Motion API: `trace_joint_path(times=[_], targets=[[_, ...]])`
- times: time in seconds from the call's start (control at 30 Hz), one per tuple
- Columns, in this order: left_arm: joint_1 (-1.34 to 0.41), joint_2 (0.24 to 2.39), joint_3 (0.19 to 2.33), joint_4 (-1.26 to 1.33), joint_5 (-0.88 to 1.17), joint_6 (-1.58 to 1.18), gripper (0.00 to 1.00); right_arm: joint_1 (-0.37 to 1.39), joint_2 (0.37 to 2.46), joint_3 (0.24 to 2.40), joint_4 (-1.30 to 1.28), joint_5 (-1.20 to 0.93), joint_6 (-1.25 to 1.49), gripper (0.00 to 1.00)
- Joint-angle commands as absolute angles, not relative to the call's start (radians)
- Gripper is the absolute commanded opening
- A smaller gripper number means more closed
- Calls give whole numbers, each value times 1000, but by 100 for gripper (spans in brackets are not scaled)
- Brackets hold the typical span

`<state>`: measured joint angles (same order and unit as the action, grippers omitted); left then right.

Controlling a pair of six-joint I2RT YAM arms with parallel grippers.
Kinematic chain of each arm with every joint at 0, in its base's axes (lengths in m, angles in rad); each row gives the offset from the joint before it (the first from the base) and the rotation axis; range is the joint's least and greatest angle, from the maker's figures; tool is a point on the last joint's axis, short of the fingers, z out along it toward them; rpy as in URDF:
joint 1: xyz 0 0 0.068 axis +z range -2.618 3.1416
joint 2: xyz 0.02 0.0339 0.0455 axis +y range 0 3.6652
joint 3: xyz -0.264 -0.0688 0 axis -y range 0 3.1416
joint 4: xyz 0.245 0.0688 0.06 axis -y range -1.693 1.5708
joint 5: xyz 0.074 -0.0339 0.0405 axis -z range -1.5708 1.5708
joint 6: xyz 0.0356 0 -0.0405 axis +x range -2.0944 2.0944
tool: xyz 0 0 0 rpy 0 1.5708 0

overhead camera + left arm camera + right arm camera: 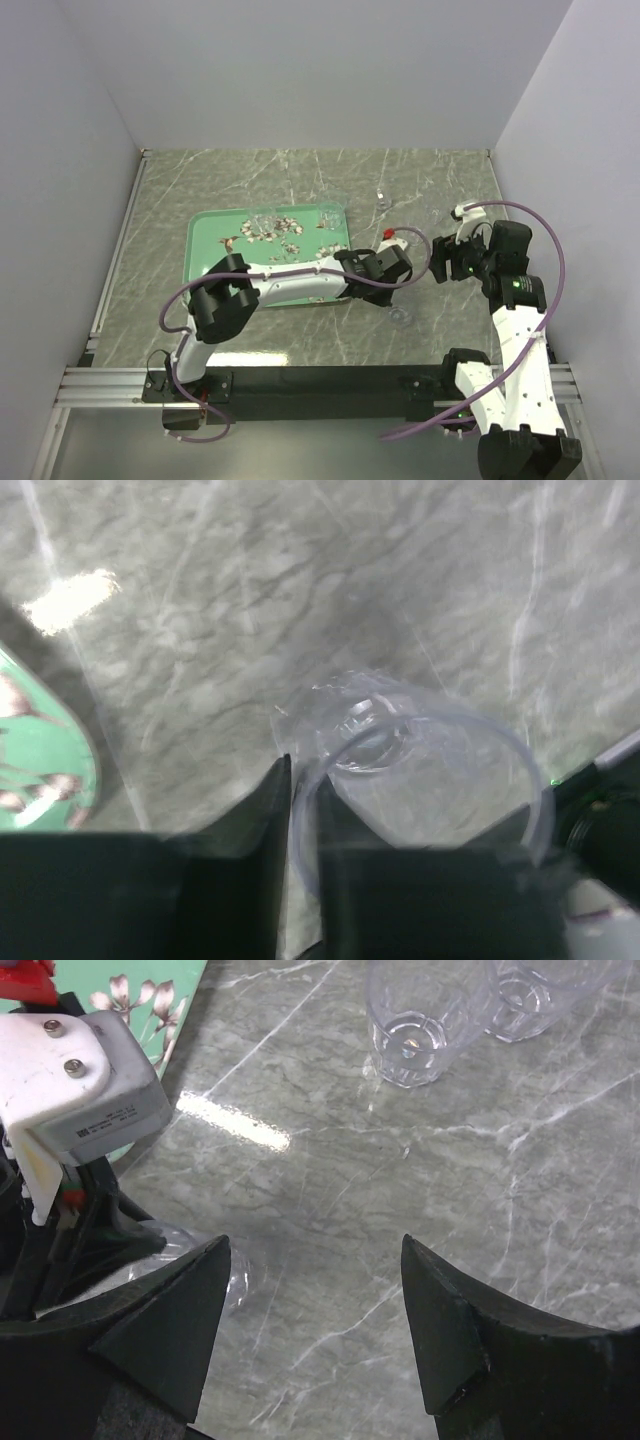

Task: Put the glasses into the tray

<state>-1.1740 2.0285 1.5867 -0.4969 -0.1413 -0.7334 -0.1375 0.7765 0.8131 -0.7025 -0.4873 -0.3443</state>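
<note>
Because the glass (430,780) looks wide and slick, the left claw (303,810) is pinching only its rim, nearly closed, just right of the tray (205,260). The right claw (315,1250) is gaping empty beside two more glasses (410,1030).

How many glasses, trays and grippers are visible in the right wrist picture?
Glasses: 3
Tray: 1
Grippers: 2, the left gripper holding one glass, the right gripper open
Total: 6

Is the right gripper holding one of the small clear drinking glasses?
No: the right gripper is open, with only the grey marble tabletop between its black fingers.
</note>
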Motion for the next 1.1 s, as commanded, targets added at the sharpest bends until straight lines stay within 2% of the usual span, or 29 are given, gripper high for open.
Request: trace_joint_path(times=[0.0,0.37,0.6,1.07], targets=[[-1200,2033,1643,-557,-222,-739,0,-127,773,828,-670,-491,-330,76],[-1201,1835,1507,-437,-284,-753,0,-127,773,838,-672,-512,-324,76],[-1183,1741,1479,-495,-422,-727,0,-127,788,857,-669,-538,-322,75],[-924,1519,1249,-489,-428,-716,0,-129,816,850,-643,-577,-318,75]])
